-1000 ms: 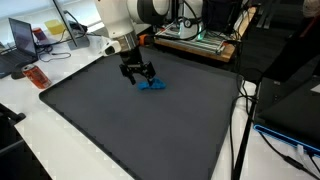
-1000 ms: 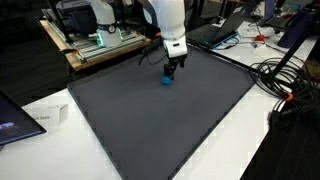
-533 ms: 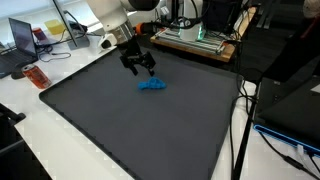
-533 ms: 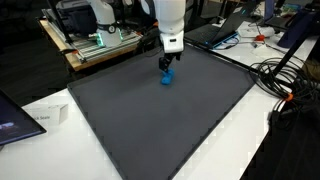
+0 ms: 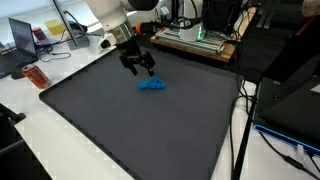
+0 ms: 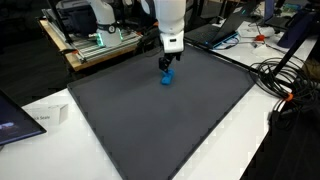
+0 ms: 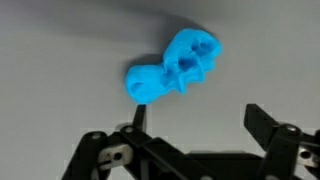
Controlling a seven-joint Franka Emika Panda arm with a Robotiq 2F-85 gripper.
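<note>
Hovering above the blue toy (image 5: pixel 152 85), my gripper (image 5: pixel 139 68) stood empty, jaws spread wide enough to straddle it; I noted the toy lay flat on the dark mat (image 5: pixel 140 130), toward its robot-side edge, untouched.

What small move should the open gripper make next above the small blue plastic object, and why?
Probably lower it straight down: the gripper hangs open above the small blue plastic object, which lies untouched on the dark grey mat, roughly between the fingers in the wrist view.
</note>
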